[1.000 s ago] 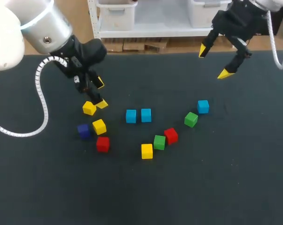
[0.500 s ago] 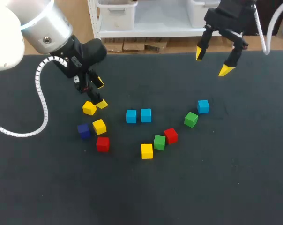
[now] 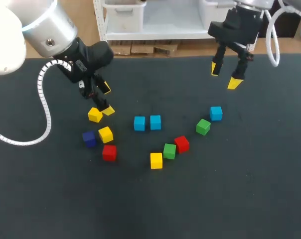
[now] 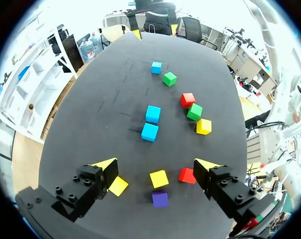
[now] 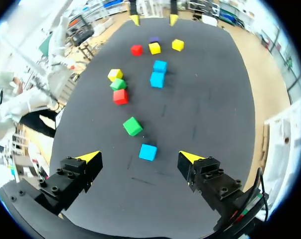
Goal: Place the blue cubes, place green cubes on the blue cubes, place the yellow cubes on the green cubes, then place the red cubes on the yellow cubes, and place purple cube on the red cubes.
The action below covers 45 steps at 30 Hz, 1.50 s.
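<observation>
Cubes lie scattered on the black table (image 3: 250, 189). Two blue cubes (image 3: 139, 123) (image 3: 155, 122) sit slightly apart at the middle, and a third blue cube (image 3: 216, 113) sits right, beside a green cube (image 3: 203, 126). My right gripper (image 3: 225, 75) hangs open above and behind that third blue cube (image 5: 148, 152), which shows in the gap of the right gripper (image 5: 140, 157), untouched. My left gripper (image 3: 107, 99) is open and well above the table. In the left wrist view, ahead of the left gripper (image 4: 157, 164), lie a yellow cube (image 4: 159, 178), a purple cube (image 4: 160, 198) and a red cube (image 4: 186, 175).
A red cube (image 3: 182, 144), a green cube (image 3: 169, 151) and a yellow cube (image 3: 156, 160) form a row at the middle front. Left of them lie a yellow cube (image 3: 105, 134), a purple cube (image 3: 89, 139) and a red cube (image 3: 109, 153).
My right gripper has swung left and down toward the right-hand blue cube, turning its fingers. The left arm and all cubes have stayed put.
</observation>
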Each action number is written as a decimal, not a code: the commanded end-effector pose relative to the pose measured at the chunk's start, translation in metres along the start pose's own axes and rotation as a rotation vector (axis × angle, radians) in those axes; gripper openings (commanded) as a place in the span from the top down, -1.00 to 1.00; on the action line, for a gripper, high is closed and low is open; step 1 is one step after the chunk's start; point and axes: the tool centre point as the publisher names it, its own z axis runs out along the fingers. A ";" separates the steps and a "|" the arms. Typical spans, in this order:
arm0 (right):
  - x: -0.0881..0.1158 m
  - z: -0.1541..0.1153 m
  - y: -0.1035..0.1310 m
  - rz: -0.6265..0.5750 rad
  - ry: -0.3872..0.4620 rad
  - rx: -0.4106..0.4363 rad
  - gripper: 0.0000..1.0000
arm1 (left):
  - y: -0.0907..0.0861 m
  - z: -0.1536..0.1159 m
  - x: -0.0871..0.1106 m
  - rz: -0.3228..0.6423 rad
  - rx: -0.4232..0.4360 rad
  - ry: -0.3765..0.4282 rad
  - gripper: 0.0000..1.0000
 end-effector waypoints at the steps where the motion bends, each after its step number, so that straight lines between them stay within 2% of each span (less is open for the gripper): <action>1: 0.009 0.014 0.016 0.031 -0.002 0.148 -1.00 | 0.001 0.000 0.001 0.002 0.000 -0.002 -1.00; 10: 0.016 0.033 0.021 0.157 0.090 0.245 -1.00 | 0.001 0.000 0.001 0.002 0.000 -0.002 -1.00; 17: 0.024 0.050 0.024 0.191 0.120 0.317 -1.00 | 0.001 0.000 0.001 0.002 0.000 -0.002 -1.00; 22: 0.039 0.073 0.014 0.180 0.127 0.352 -1.00 | 0.001 0.000 0.001 0.002 0.000 -0.002 -1.00; 28: 0.047 0.086 0.000 0.155 0.164 0.380 -1.00 | 0.001 0.000 0.001 0.002 0.000 -0.002 -1.00; 36: 0.048 0.092 -0.008 0.104 0.160 0.399 -1.00 | 0.001 0.000 0.001 0.002 0.000 -0.002 -1.00; 45: 0.045 0.096 -0.014 0.091 0.142 0.381 -1.00 | 0.001 0.000 0.001 0.002 0.000 -0.002 -1.00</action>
